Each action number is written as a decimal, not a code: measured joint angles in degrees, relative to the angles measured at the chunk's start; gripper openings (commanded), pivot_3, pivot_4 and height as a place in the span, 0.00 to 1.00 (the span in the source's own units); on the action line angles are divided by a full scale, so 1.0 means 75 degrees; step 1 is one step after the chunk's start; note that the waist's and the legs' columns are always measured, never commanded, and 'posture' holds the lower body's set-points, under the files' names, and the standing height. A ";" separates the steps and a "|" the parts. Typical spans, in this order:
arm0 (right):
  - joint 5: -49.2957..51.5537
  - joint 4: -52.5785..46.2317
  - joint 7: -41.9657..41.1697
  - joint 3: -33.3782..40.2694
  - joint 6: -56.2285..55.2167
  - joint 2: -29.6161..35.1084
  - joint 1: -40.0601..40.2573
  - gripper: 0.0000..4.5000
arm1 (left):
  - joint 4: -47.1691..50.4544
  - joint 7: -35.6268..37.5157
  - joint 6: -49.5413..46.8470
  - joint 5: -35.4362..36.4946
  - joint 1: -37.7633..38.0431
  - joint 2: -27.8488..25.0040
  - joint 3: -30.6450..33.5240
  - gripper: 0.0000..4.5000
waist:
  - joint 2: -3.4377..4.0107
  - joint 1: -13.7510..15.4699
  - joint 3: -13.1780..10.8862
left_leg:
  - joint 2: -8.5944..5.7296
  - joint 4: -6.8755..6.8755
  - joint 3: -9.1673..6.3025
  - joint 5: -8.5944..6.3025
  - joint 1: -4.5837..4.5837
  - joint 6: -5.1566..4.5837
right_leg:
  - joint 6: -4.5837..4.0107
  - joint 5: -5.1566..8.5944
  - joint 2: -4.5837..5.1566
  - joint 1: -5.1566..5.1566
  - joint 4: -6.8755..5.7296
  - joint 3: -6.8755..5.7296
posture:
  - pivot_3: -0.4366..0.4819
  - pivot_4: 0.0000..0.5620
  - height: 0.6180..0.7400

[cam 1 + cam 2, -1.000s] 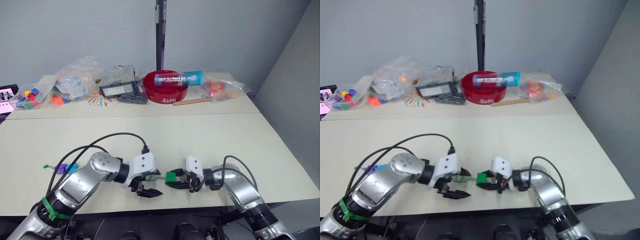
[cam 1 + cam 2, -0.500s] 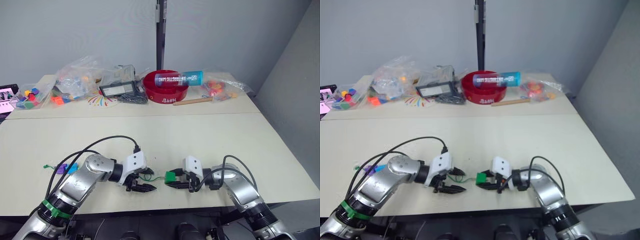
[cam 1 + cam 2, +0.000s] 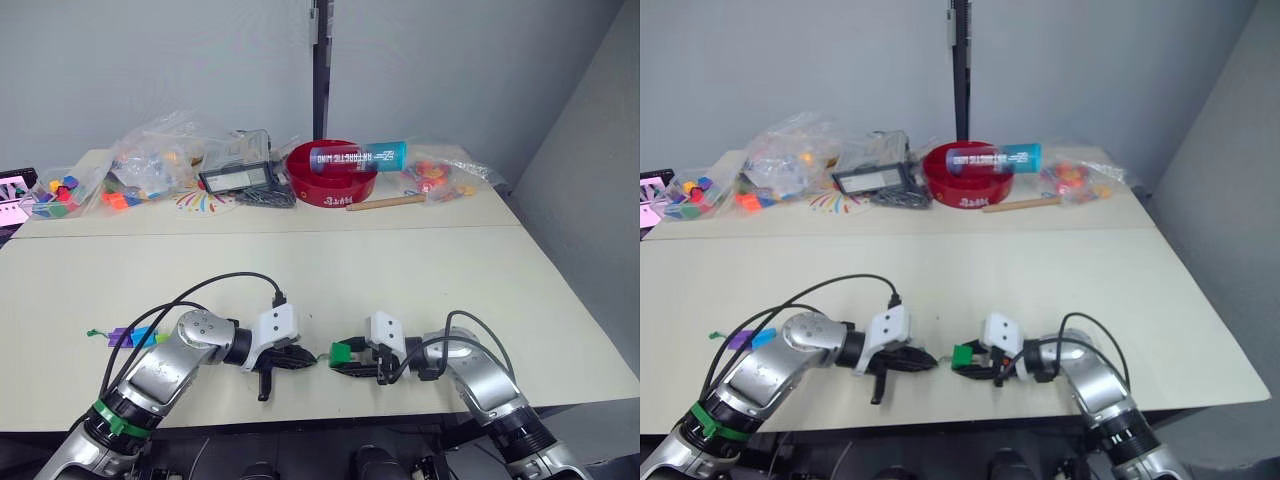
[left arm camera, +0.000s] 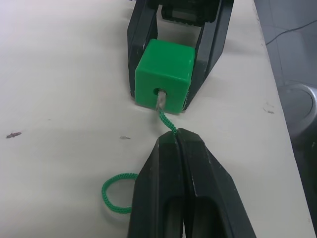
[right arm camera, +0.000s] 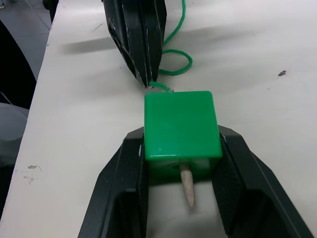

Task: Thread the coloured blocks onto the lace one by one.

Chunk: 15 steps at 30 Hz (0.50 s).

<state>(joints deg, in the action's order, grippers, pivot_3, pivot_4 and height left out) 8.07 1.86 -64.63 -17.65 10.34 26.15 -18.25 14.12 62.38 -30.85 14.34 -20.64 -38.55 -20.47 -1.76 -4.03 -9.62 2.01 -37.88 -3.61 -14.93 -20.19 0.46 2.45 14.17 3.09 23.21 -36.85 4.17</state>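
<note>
So both arms are down at the near edge of the pale beige surface [image 3: 420, 270], pointing at each other. The right gripper [image 5: 181, 171] has its jaws clamped on a small bright green plastic cube [image 5: 181, 126], one black finger on each side of it, with the cube sitting right on the surface. The left gripper [image 4: 177, 148] has its jaws squeezed together on the thin green braided lace [image 4: 166, 119], pinching it just beside the cube's hole.

The cool bit: the lace's pale stiff tip [image 5: 188, 184] goes in the hole on the left gripper's side and pokes out the other side, between the right gripper's fingers. So the lace runs all the way through the cube. Behind the left gripper's jaws the slack lace curls into a small loop [image 4: 115, 193] lying flat on the surface.

In the head view the two grippers sit nearly tip to tip, with the cube between them [image 3: 342, 352]. Well off to the left, near the left arm's elbow, a purple cube [image 3: 121, 336] and a blue cube [image 3: 143, 337] lie side by side along the lace.

On the far side of the surface there's a bunch of clutter: clear plastic bags of mixed colourful pieces [image 3: 150, 160], a red round bowl [image 3: 330, 180] with a blue cylindrical can [image 3: 357, 156] lying across it, and a wooden stick [image 3: 385, 203] just right of the bowl.
</note>
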 measured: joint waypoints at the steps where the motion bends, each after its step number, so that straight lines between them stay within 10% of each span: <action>1: -0.0002 -0.0003 0.0006 -0.0005 -0.0001 0.0000 0.0000 0.26 | 0.0000 -0.0009 -0.0001 -0.0030 -0.0012 0.0019 -0.0019 0.01 | 0.0000 -0.0001 0.0000 | 0.0000 0.0000 0.0000 0.0000 0.0000 0.0000 | 0.0000 0.0000 0.0000 0.0000 0.0000 0.0000 | 0.48 0.27 0.92; 15: -0.0075 -0.0087 0.0116 -0.0102 -0.0006 0.0040 -0.0013 0.26 | -0.0341 -0.0120 -0.0097 -0.0590 -0.0559 0.0491 -0.0343 0.01 | -0.0001 -0.0009 -0.0001 | 0.0001 0.0006 0.0000 0.0000 0.0002 -0.0001 | 0.0001 0.0001 -0.0002 -0.0002 0.0004 0.0001 | 0.48 0.27 0.92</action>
<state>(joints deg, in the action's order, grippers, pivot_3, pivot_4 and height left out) 7.51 1.21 -63.76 -18.42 10.29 26.45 -18.35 11.57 61.49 -31.57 9.92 -24.82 -34.87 -23.04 -1.77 -4.09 -9.62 2.02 -37.83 -3.62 -14.94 -20.18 0.46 2.46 14.17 3.07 23.19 -36.82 4.17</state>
